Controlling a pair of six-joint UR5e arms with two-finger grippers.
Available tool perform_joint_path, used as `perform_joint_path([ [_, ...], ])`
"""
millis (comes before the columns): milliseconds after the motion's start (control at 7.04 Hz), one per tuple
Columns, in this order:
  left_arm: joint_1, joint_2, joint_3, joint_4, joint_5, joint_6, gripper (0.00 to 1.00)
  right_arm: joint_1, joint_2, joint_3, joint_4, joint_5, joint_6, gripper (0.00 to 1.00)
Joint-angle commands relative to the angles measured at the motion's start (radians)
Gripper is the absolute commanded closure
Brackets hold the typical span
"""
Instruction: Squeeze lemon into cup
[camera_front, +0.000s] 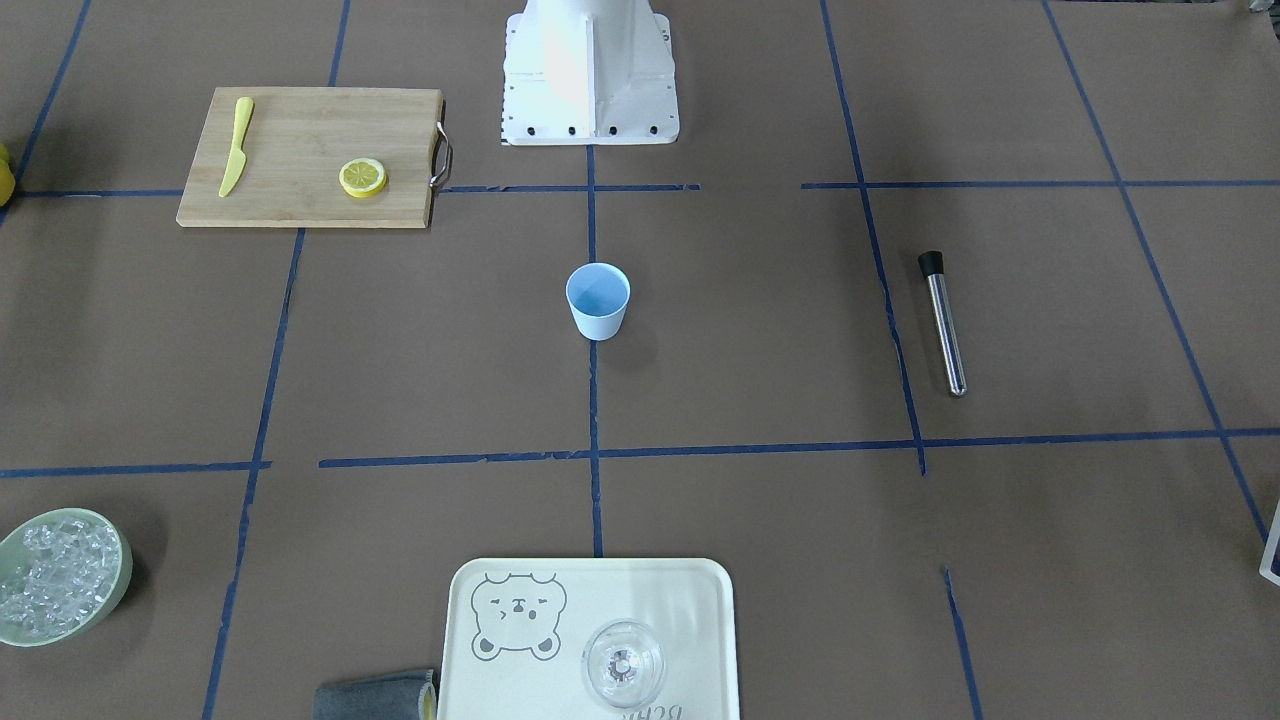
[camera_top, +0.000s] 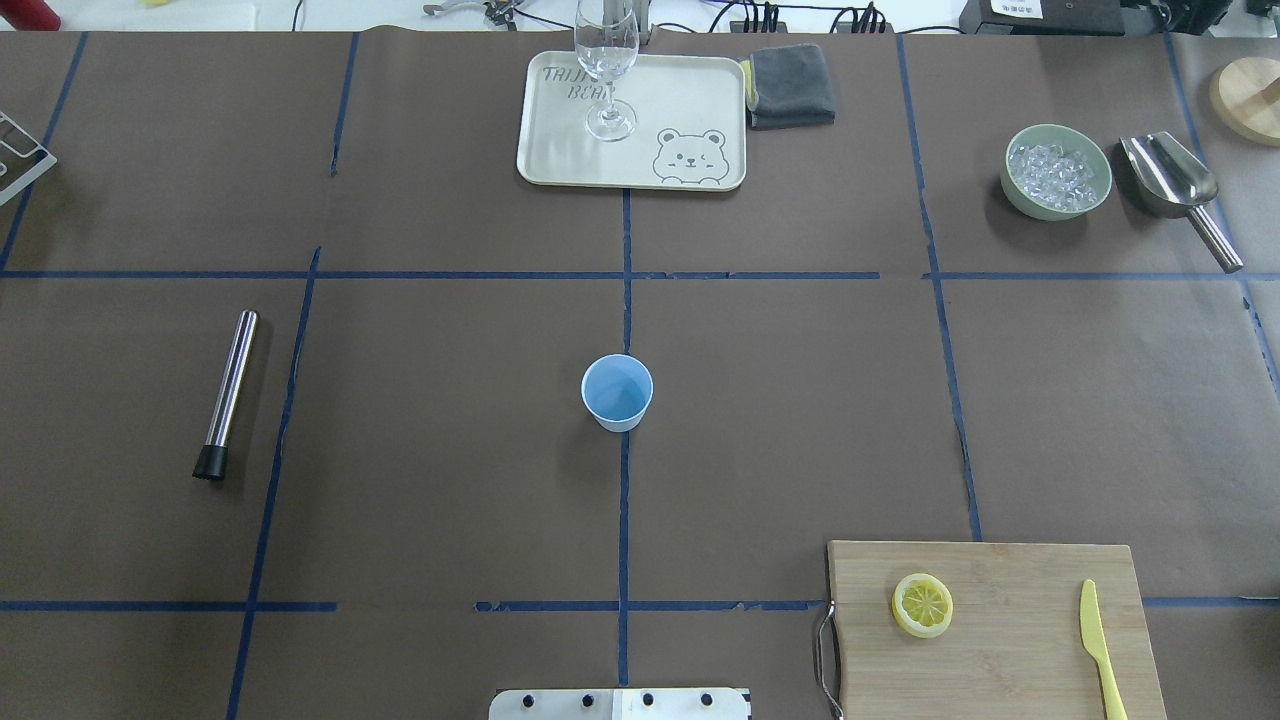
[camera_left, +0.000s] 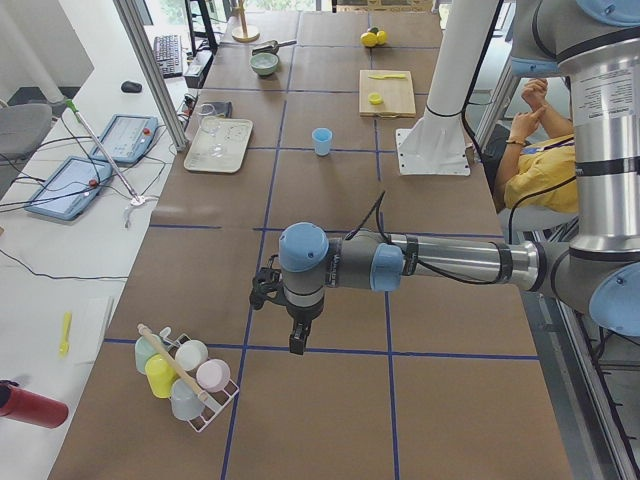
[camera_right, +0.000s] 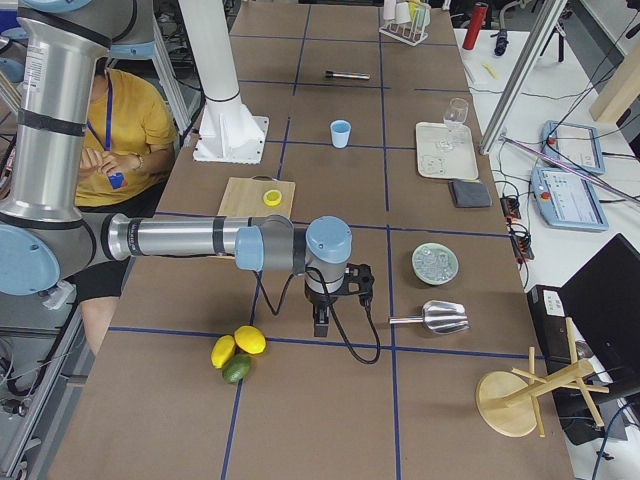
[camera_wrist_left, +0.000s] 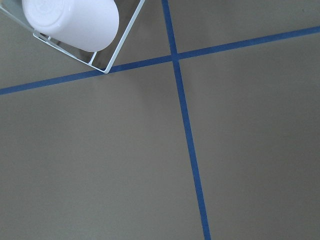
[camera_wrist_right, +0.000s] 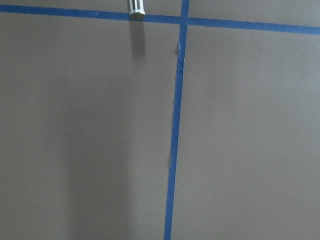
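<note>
1. Front-facing view: the lemon (camera_front: 362, 177) lies flat on the wooden board (camera_front: 300, 160), near the board's metal handle and well apart from the yellow knife (camera_front: 236, 145) on the same board; the cup (camera_front: 598, 300) stands upright on the table (camera_front: 760, 330), on a blue tape line, well apart from the board.
2. Overhead view: the cup is in the middle of the table with its mouth up; the lemon is on the board, at the robot's right side.
3. Left side view: the left tool (camera_left: 297, 345) hangs above the table and points down, near a wire rack (camera_left: 190, 385), well apart from the cup; I cannot tell if its jaws are apart or together.
4. Right side view: the right tool (camera_right: 320, 325) points down above the table, near some citrus fruits (camera_right: 238, 352), well apart from the lemon; how far it is open I cannot tell.
5. Left wrist view: table with crossing tape lines; a white mug (camera_wrist_left: 70, 20) lies in the rack's corner.
6. Right wrist view: table, tape lines, and the end of a metal handle (camera_wrist_right: 136, 10).
</note>
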Motion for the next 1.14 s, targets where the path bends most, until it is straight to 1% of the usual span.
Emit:
perform_joint_path([
  [0, -0.002, 0.007, -0.001, 0.002, -0.002, 0.010, 0.00, 0.000, -0.001, -0.003, 0.000, 0.002, 0.000, 0.00],
  [995, 0.000, 0.008, -0.007, 0.000, 0.000, 0.001, 0.00, 0.000, 0.002, 0.006, 0.001, 0.000, 0.000, 0.00],
])
